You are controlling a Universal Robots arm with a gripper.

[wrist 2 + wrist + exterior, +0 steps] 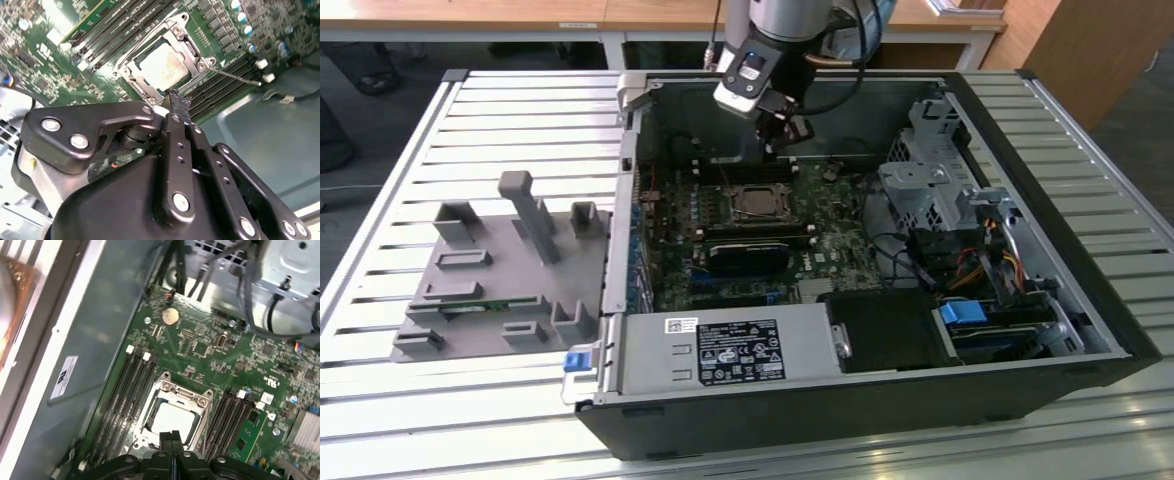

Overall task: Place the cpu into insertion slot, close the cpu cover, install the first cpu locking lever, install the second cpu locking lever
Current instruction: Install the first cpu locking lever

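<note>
The cpu, a silvery square chip, lies in the insertion slot on the green motherboard inside the open computer case. The cpu cover, a silver metal frame, lies flat around it, and the chip shows through its window. A thin metal lever sticks out sideways from one corner of the socket. My gripper hangs just above the socket's edge, fingers shut with nothing between them. In the exterior view the gripper is over the board just behind the socket.
Memory slots flank the socket on both sides. A long black module lies in front of it. The power supply and drive cage with cables crowd the case. A grey parts fixture stands on the exterior view's left.
</note>
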